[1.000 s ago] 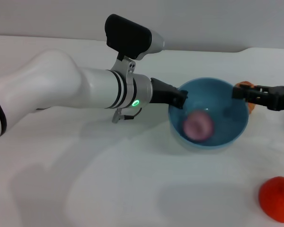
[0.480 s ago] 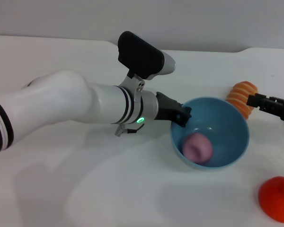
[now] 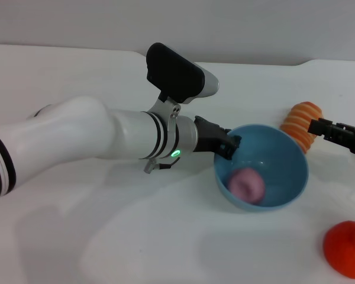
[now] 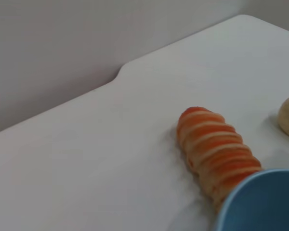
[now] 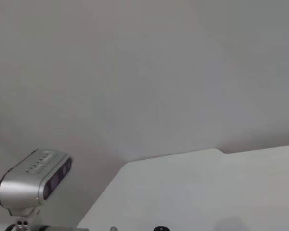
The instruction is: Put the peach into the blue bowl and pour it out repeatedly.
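**Now down again: bowl back on the table with the peach inside**

Broadly, the biggest thing in the head view is the left arm, a thick white limb with black bands and a green light at the wrist, reaching across the white table [image 3: 77, 236] from the robot's left. Its left gripper [image 3: 229, 144] has dark fingers closed over the far-left rim of the light blue, round, deep plastic bowl [image 3: 284, 154], one finger inside the wall and one outside as far as can be seen.

A second ago that bowl was held roughly level, its mouth facing up; half a second ago it was coming down, and now it sits close to upright, opening upward, apparently resting on the table. The wrist has come down with it.

The small round pale pink toy peach [image 3: 247, 184] lies at the bottom of the bowl, against the near-left wall. It stayed inside as the bowl came down, so nothing was poured this time; I judge another, steeper tip is needed.

At the right edge, the right gripper [image 3: 338, 131] has drawn back from the bowl's far rim and hangs near the orange ridged elongated toy [image 3: 300, 120]; it is empty, but how far open it is cannot be told. A red-orange bumpy round fruit [image 3: 347, 247] sits apart, near the front right corner.
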{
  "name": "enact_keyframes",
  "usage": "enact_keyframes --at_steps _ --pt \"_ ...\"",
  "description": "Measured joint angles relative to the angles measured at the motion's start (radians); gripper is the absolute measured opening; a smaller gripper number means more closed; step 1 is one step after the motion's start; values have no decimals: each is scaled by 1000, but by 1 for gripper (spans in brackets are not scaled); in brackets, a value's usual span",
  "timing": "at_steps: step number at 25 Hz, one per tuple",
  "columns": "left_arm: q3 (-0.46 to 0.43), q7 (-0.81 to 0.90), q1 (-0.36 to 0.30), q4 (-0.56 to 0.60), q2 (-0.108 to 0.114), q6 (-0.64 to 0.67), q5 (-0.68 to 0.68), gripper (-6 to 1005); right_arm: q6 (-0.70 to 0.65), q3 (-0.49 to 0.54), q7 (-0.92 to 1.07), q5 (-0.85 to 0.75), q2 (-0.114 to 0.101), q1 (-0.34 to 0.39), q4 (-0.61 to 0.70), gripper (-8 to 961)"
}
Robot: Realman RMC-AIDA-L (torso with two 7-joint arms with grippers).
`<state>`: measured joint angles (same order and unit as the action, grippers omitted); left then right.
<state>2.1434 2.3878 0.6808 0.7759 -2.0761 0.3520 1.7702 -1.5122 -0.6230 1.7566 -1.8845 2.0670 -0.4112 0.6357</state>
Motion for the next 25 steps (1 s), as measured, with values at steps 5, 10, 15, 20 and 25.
enact_keyframes --at_steps 5,10,15,20,25 --pt "-1 1 -8 13 1 -6 0 178 6 6 -5 1 -1 1 -1 401" --pt "-80 -29 -73 138 15 -48 13 395 26 33 -59 1 -2 2 -5 401" --pt "-176 -87 -103 175 15 -71 21 481 50 57 -138 6 -5 11 4 402" --pt "-161 -129 -157 189 11 -230 22 568 139 122 -368 16 -2 28 -4 405" --pt "25 -136 -201 173 9 -551 22 625 267 212 -756 256 7 70 -172 485"
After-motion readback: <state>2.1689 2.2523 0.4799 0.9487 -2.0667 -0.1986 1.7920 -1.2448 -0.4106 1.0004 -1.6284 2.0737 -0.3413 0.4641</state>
